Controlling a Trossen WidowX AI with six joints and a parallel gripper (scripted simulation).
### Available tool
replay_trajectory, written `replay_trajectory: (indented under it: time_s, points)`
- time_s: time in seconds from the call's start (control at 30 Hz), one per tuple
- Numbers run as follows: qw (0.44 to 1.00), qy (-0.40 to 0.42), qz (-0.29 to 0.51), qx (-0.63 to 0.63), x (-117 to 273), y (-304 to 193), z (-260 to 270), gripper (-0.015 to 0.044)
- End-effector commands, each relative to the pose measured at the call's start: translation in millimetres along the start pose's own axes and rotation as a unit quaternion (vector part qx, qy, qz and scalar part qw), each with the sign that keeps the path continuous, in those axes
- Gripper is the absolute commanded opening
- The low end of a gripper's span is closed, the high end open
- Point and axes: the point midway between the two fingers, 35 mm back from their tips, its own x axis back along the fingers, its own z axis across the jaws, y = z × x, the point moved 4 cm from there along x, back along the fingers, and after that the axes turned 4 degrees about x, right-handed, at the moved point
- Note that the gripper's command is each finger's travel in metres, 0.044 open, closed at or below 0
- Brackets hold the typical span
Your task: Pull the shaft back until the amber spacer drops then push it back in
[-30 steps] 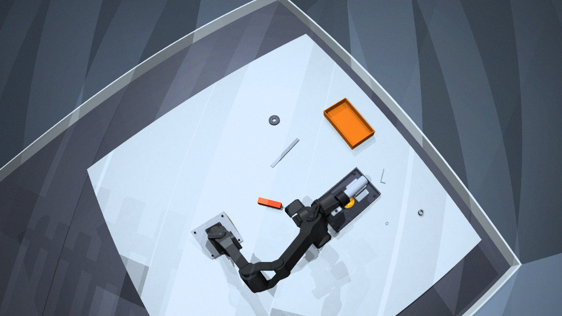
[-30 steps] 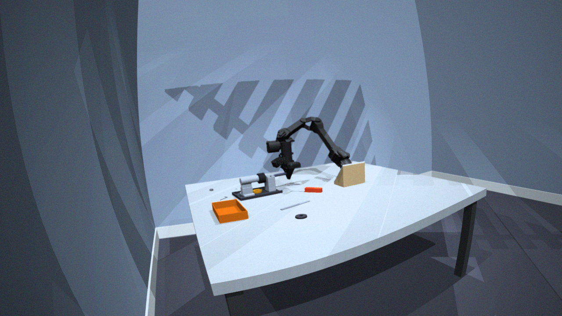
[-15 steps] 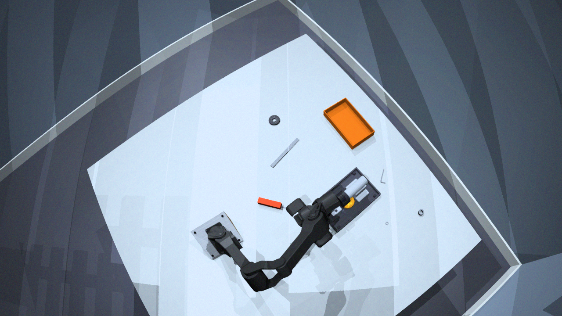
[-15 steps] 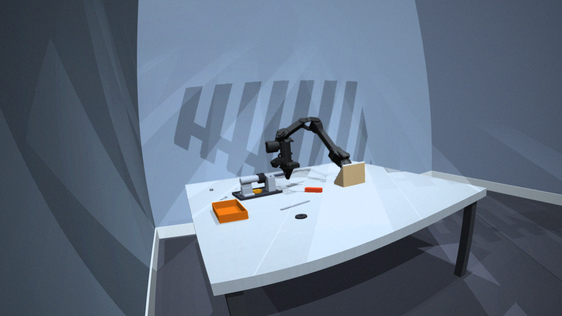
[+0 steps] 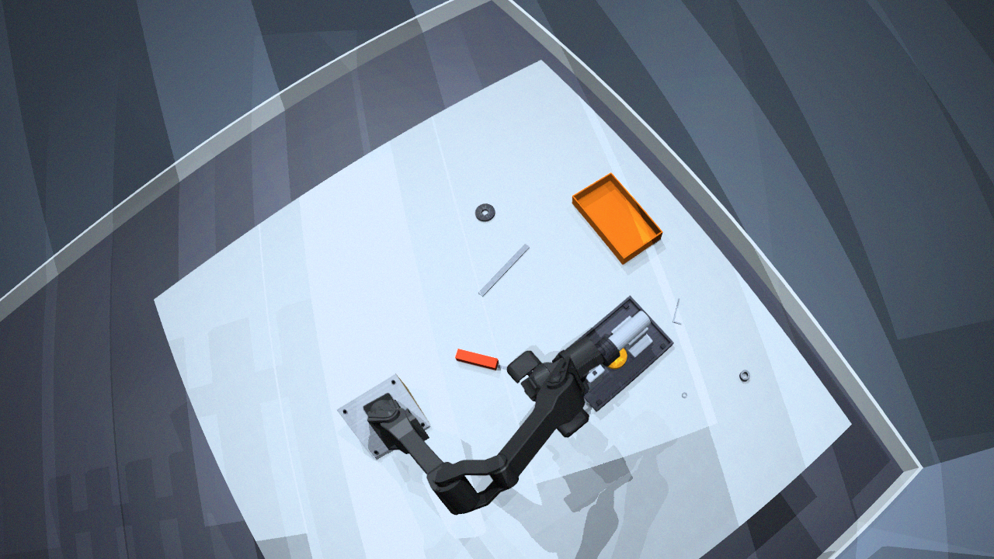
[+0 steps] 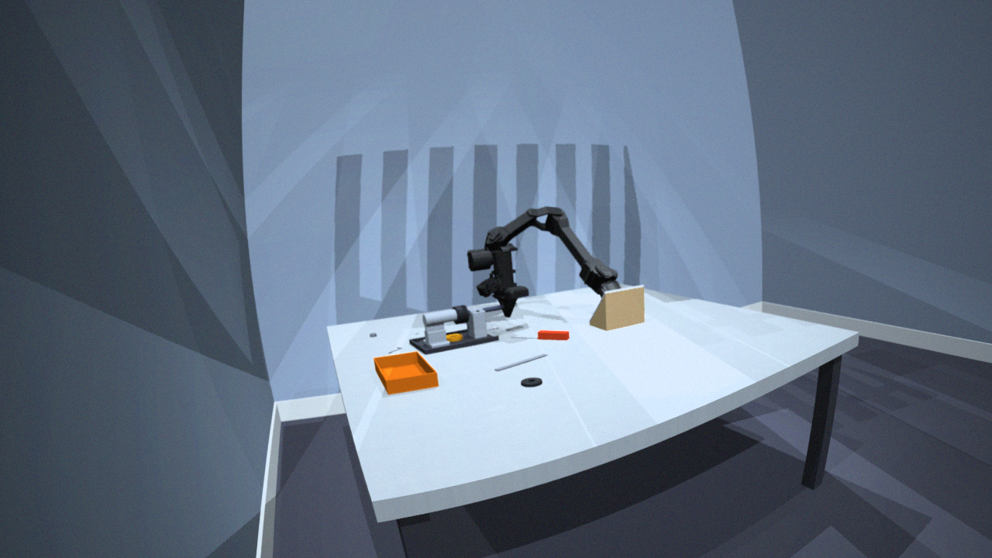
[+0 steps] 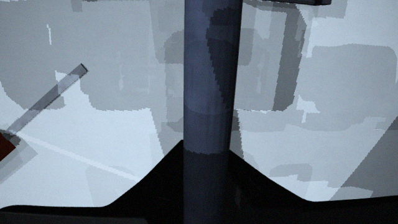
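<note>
My gripper (image 6: 509,314) (image 7: 198,147) is shut on the blue-grey shaft (image 6: 492,307) (image 7: 211,78), outside the upright grey block (image 6: 477,323). The amber spacer (image 5: 618,359) (image 6: 453,338) lies low in the dark base tray (image 5: 625,380) (image 6: 463,344), below the shaft line and off it. A black ring (image 5: 609,345) (image 6: 460,314) sits between the pale cylinder (image 5: 630,329) (image 6: 438,317) and the upright grey block. Whether the shaft enters the pale cylinder is hidden. In the top view the arm covers the fingertips.
An orange bin (image 5: 642,248) (image 6: 414,382), a flat bar (image 5: 503,269) (image 6: 521,362) and a black washer (image 5: 484,210) (image 6: 531,381) lie beside the fixture. A red-handled screwdriver (image 5: 477,359) (image 6: 553,335) (image 7: 6,147) lies near the gripper. A nut (image 5: 742,376) and hex key (image 5: 675,312) lie beyond.
</note>
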Motion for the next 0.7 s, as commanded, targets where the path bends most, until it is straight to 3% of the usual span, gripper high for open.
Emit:
replay_trajectory:
  time_s: [0.0, 0.67]
  points:
    - [1.000, 0.000, -0.007, -0.003, 2.0, 6.4, 0.5, 0.0000]
    - [1.000, 0.000, -0.007, -0.003, 2.0, 5.1, 0.5, 0.0000]
